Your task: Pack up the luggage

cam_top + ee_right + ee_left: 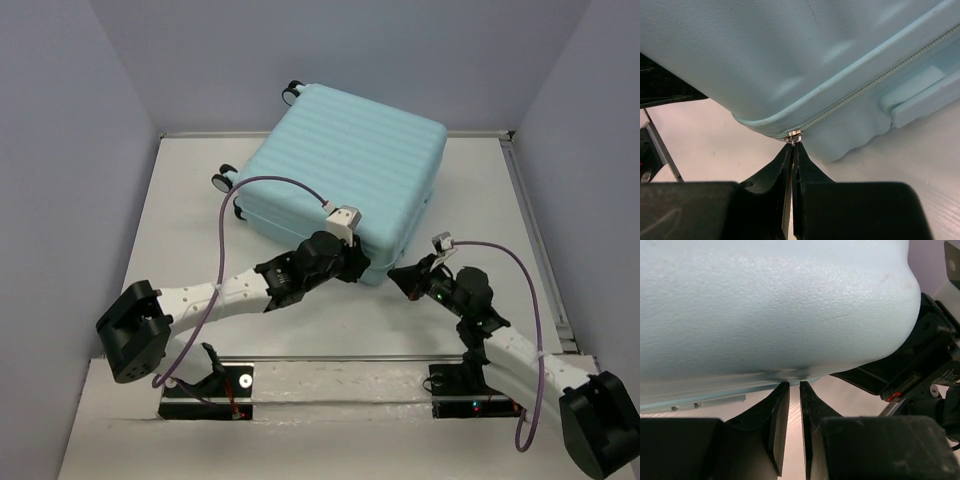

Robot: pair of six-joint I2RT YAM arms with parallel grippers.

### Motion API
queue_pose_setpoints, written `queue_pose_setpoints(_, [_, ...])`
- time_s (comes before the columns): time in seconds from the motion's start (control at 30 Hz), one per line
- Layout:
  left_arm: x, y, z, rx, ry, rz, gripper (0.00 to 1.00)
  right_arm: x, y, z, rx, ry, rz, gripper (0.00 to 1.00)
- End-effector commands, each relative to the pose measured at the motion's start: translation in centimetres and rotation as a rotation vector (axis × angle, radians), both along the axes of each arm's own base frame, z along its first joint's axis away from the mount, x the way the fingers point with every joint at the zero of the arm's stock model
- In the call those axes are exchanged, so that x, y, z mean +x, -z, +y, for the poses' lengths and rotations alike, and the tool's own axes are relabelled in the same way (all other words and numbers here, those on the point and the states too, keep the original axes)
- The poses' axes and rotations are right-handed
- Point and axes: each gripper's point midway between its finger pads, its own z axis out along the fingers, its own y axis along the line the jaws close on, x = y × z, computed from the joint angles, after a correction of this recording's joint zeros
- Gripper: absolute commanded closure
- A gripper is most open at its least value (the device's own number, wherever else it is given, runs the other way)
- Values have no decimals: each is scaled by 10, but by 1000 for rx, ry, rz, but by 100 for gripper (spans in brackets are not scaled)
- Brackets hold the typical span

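Bench (200, 200): pale, walled in on three sides.

Suitcase (345, 150): mint-blue, ribbed hard shell; lies flat near the middle of the far edge, turned so one corner points at the near edge; lid down, looks closed; two black-and-white wheels (221, 181) show on its left side; no dents or marks that I can see.

Left arm (230, 290): reaches from the near-left corner to that near corner of the suitcase; left jaws narrow, a thin slit with nothing seen between; tips right up against the shell's rounded lower edge (775, 305).

Right arm (510, 345): comes in from the near-right corner to the same spot, close beside the left.

Zip (875, 80): runs along the seam, climbing up and right in the right wrist view, away from the jaws.

Zip tab (793, 135): small, metal, sitting at the seam's corner bend; dead ahead of the right jaws and pinched at their tips; right jaws all but closed on it.

Judgement: packing looks near its end, zipping in hand; the pull must follow the seam line, not leave it, or the thin tab may slip out; the left arm seems placed to steady the shell.
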Motion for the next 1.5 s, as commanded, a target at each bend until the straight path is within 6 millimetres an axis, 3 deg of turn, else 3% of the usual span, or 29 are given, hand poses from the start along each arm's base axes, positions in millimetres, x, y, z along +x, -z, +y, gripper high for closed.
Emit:
queue_pose_setpoints(0.0, [24,-49,-15,-85,-29,-117,73,-14,-19,8,82,-32,-13,93])
queue_pose_setpoints(0.13, [41,-55,-13,-90,-66,-131,73,-37,0,16,22,-87,125,93])
queue_pose_setpoints(0.33, [53,-80,-22,-141,-68,-159,73,-76,4,39,-9,-196,215,93])
queue_pose_setpoints(0.43, [57,-84,-33,-147,-52,-158,73,-97,-1,62,-23,-278,224,93])
queue_pose_setpoints(0.47, [59,-78,-37,-138,-49,-151,73,-93,-13,71,-18,-260,193,93])
queue_pose_setpoints(0.5, [61,-84,-41,-146,-47,-159,73,-110,-6,85,-68,-316,206,93])
queue_pose_setpoints(0.53, [63,-86,-43,-146,-48,-162,73,-113,-7,93,-91,-318,197,93])
queue_pose_setpoints(0.6, [66,-84,-47,-135,-44,-160,73,-107,-21,109,-105,-255,160,93])
queue_pose_setpoints(0.63, [67,-91,-50,-138,-40,-168,73,-115,-11,119,-139,-259,183,93])
queue_pose_setpoints(0.67, [68,-93,-53,-142,-33,-168,73,-111,-11,124,-135,-224,182,93])
queue_pose_setpoints(0.7, [69,-91,-55,-139,-30,-165,73,-93,-23,128,-77,-135,156,93])
queue_pose_setpoints(0.77, [74,-101,-56,-143,-36,-173,73,-83,-16,137,-9,-56,191,93])
queue_pose_setpoints(0.83, [90,-109,-45,-147,-92,-173,72,-61,-24,133,169,76,164,93])
queue_pose_setpoints(0.87, [104,-113,-33,-146,-169,-162,66,-58,-15,133,181,97,165,93])
queue_pose_setpoints(0.9, [114,-119,-21,-162,-198,-146,62,-51,-18,129,212,141,151,93])
queue_pose_setpoints(0.93, [134,-124,1,-187,-227,-125,51,-49,-17,130,210,156,160,93])
queue_pose_setpoints(1.0, [147,-146,35,-244,-294,-121,38,-48,-14,130,175,157,150,93])
queue_pose_setpoints(1.03, [152,-141,55,-230,-335,-107,31,-47,-15,131,167,157,148,93])
queue_pose_setpoints(1.07, [163,-157,92,-262,-411,-126,15,-47,-14,131,156,155,143,93])
queue_pose_setpoints(1.13, [169,-147,133,-266,-488,-99,2,-47,-13,127,137,162,134,93])
queue_pose_setpoints(1.17, [176,-154,170,-294,-545,-106,1,-46,-12,125,127,168,129,93])
queue_pose_setpoints(1.27, [181,-136,216,-323,-609,-47,1,-46,-16,121,111,166,105,93])
queue_pose_setpoints(1.3, [187,-131,242,-348,-652,-30,1,-46,-18,118,103,168,98,93])
queue_pose_setpoints(1.37, [198,-122,266,-367,-688,3,1,-47,-17,116,87,166,93,93])
queue_pose_setpoints(1.4, [205,-120,288,-381,-727,9,1,-47,-17,115,82,167,90,93])
queue_pose_setpoints(1.43, [207,-123,287,-406,-705,16,1,-47,-19,114,83,168,87,93])
queue_pose_setpoints(1.47, [213,-124,301,-419,-732,10,1,-47,-19,113,80,166,87,93])
